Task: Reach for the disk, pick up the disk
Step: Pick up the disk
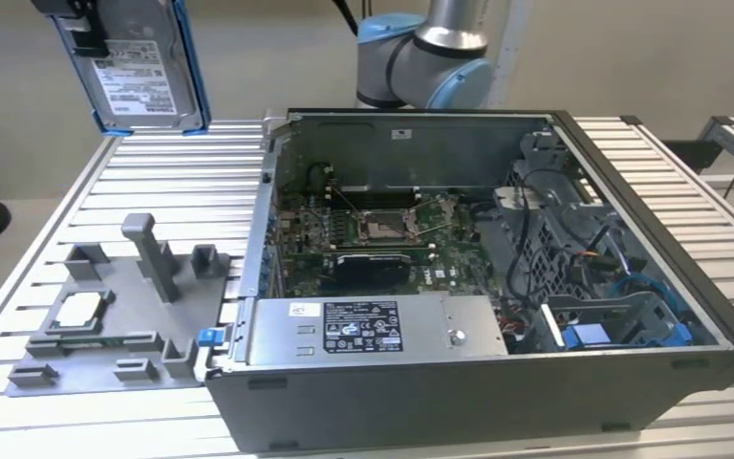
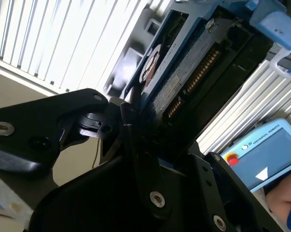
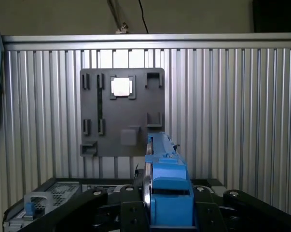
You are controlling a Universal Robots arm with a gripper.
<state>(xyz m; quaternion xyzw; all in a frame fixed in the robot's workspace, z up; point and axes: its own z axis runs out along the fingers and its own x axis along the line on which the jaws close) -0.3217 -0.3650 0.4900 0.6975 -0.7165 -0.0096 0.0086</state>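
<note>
The disk [image 1: 144,72], a silver-grey hard drive with a white label and a blue frame, hangs upright high above the slatted table at the exterior view's left. My gripper [image 1: 77,27] is shut on its upper end. In the first wrist view the disk [image 3: 167,186] appears edge-on, its blue frame clamped between the black jaws of the gripper [image 3: 167,215]. In the second wrist view its circuit-board side [image 2: 193,72] runs away from the gripper [image 2: 150,140].
Under the held disk lies a grey fixture plate [image 1: 112,316] with a small square silver chip [image 1: 80,308] in it. The open computer case [image 1: 469,287] stands at the exterior view's right. A teach pendant [image 2: 261,154] lies beside the table.
</note>
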